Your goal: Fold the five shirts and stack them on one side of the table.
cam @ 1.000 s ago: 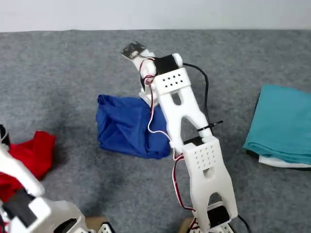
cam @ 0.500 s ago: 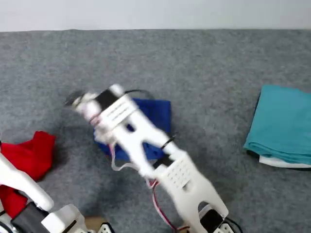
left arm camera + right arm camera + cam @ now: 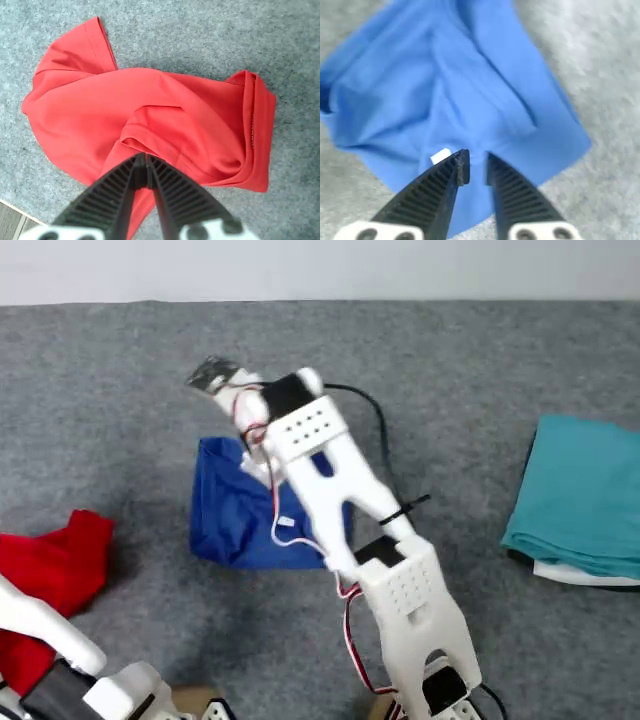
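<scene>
Right end effector (image 3: pixel 476 162), blue shirt (image 3: pixel 225 525) partly covered

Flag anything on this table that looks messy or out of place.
The red shirt lies crumpled in a heap, one sleeve splayed out. The blue shirt mid-table is only loosely folded, creased and uneven. The teal shirt alone looks neatly folded.

On the surface (image 3: pixel 450 370), a crumpled shirt (image 3: pixel 60 560) lies far left, a half-folded shirt (image 3: pixel 235 520) sits mid-surface beneath the right tool (image 3: pixel 476 162), and a folded stack (image 3: pixel 585 495) lies far right.
</scene>
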Tool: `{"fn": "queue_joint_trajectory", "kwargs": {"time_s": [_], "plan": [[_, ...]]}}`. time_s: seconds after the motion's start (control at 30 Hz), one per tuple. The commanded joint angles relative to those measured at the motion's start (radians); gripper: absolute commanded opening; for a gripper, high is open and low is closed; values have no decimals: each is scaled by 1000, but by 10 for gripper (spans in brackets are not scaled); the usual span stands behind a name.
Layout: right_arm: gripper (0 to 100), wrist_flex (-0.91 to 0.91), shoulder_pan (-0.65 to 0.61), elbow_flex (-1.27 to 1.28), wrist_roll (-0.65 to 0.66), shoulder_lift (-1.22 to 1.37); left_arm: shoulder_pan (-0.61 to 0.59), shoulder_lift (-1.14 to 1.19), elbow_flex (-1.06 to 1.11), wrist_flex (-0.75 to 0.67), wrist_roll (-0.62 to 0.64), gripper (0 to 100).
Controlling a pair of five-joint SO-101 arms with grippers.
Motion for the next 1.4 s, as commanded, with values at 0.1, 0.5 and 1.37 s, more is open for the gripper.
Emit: {"fn": "queue_joint_trajectory", "kwargs": {"time_s": [0.1, 0.5, 1.37], "plan": [[155, 13, 18, -9, -72, 35, -5, -44, 27, -5, 3, 7], [154, -1, -5, -25, -80, 111, -6, -46, 56, -5, 2, 7], [154, -186, -331, -166, -75, 173, -6, -46, 56, -5, 5, 7]]}}
